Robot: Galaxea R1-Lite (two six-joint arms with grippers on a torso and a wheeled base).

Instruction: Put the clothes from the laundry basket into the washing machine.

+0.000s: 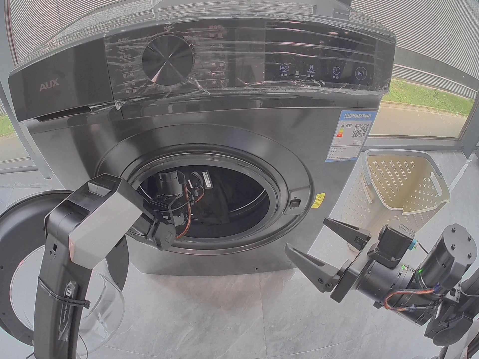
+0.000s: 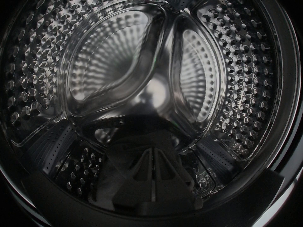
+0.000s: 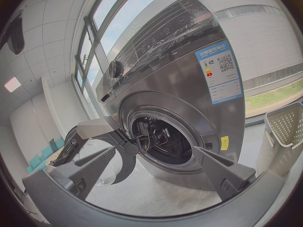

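The washing machine stands with its round door swung open to the left. My left arm goes through the opening into the steel drum. Its gripper hangs low in the drum with the fingers pressed together. A dark, cloth-like mass lies around them; I cannot tell whether it is pinched. The cream laundry basket stands on the floor right of the machine, and its visible inside looks bare. My right gripper hovers open and empty between machine and basket.
Grey tiled floor spreads in front of the machine. Big windows run behind and to the right. The open door takes up the floor space at the lower left.
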